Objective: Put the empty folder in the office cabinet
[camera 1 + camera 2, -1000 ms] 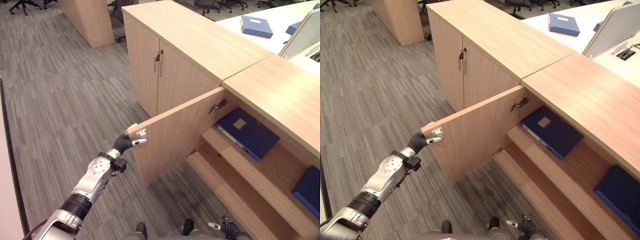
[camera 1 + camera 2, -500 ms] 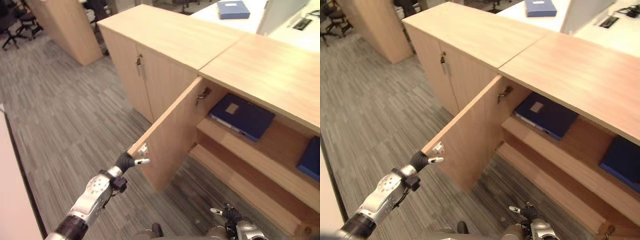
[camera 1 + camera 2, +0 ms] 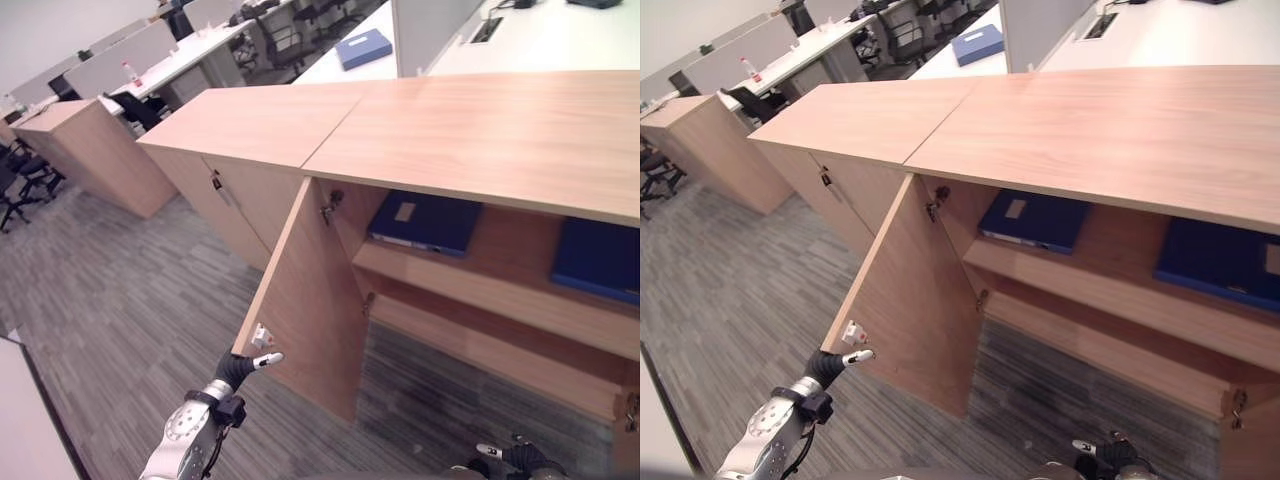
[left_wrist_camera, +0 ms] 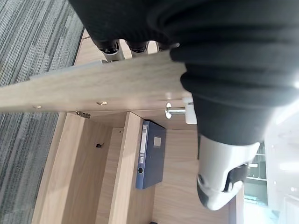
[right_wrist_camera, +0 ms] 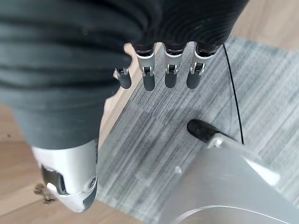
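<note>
- Since a second ago my whole view has swung up and to the right, and the cabinet door (image 3: pixel 300 290) stands about as open as before, its inner face in view, with more of the room behind in sight.
- My left hand (image 3: pixel 243 367) is at the door's free edge, by its top corner near me. In the left wrist view my fingers (image 4: pixel 113 48) go over the far side of the door edge while the thumb sits on the near side, by a small metal knob (image 4: pixel 175 110). So it's hooked round the door edge, as far as I can see.
- My right hand (image 3: pixel 1102 449) is down low at the near right, above the carpet. In its wrist view the fingers (image 5: pixel 170 70) hang pretty much straight and relaxed, nothing in them.
- Office cabinet (image 3: pixel 480 130) is open on this side: two shelves inside.
- Blue folder (image 3: pixel 423 221) lies flat on the upper shelf (image 3: pixel 480 290), left part, near the door hinge. It has a pale label on top.
- Second blue folder (image 3: pixel 598 257) lies further right on the same shelf, well apart from the first.
- Lower shelf (image 3: pixel 480 345) sits beneath them.
- Neighbouring cabinet (image 3: pixel 240 130) to the left has its doors shut.
- Beyond the cabinet tops there's a white desk (image 3: pixel 340 65) with another blue folder (image 3: pixel 363 47) on it.
- Grey carpet floor (image 3: pixel 110 290) all around on the left.
</note>
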